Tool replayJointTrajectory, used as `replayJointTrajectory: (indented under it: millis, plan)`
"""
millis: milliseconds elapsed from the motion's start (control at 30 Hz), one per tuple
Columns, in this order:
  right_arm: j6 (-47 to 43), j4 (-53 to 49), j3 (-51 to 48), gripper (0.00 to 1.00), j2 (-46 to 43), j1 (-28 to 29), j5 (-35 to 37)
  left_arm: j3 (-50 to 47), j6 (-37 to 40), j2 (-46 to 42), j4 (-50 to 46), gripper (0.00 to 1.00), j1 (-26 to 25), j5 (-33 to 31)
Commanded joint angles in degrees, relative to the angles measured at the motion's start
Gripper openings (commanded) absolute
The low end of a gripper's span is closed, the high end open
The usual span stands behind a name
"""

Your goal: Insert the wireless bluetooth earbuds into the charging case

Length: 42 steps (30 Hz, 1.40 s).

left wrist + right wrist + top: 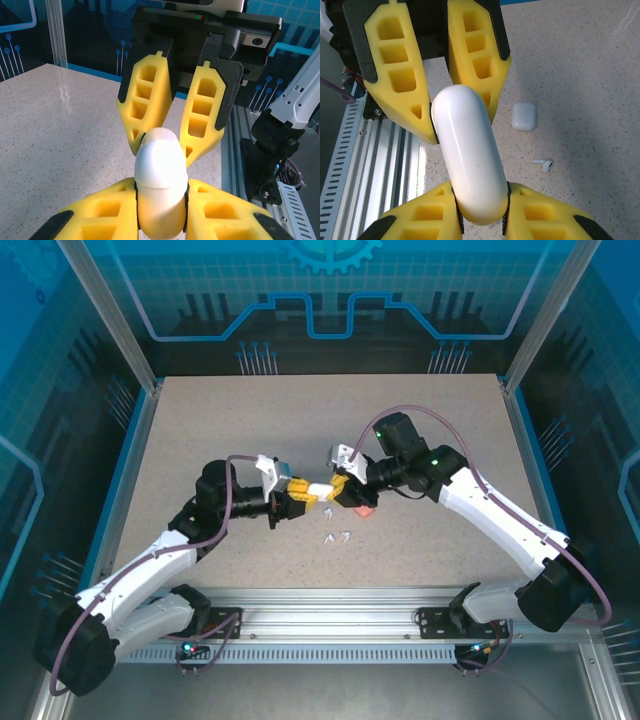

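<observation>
**Both Grippers Clamped on 1 Case**

The left gripper (161,200) and right gripper (481,202) each grip an opposite end of 1 smooth white pebble-shaped plastic case (465,150), held above the speckled bench (580,60). 1 tiny white stemmed plastic earbud (543,164) lies flat on the bench, near a second white case (524,116) but not touching it.

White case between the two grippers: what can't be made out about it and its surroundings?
- White case: contents, both wrist views; its shell hides them.
- Pink case: top view, partly behind the right gripper.
- Earbuds: top view, too small to count surely.
</observation>
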Motion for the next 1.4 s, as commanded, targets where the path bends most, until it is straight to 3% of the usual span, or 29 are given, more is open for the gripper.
replayJointTrajectory:
  millis: [0,333,533,667,900,1367]
  plan:
    - [0.07,-0.57,1.97,0.2,0.2,-0.02,-2.95,-0.42,1.89,0.07,0.93,0.28,-0.72,0.88]
    - [0.64,-0.43,2.06,0.2,1.15,-0.01,-3.15,0.59,2.16,1.78,0.63,0.37,-1.75,1.17]
    - [0.77,-0.54,1.91,0.23,1.2,-0.06,-2.79,1.06,2.25,1.91,-0.21,0.22,-1.98,0.92]
    - [1.04,-0.45,1.8,0.34,0.86,-0.13,-1.77,1.16,2.29,1.78,-0.44,0.09,-2.07,0.54]
    - [2.31,1.62,0.92,0.6,-0.58,-0.19,0.71,1.29,2.67,1.79,-1.09,0.04,-2.12,0.35]
    - [5.18,3.61,1.48,0.61,-0.52,-1.15,4.7,1.51,3.42,1.91,-2.2,0.02,-2.63,0.07]
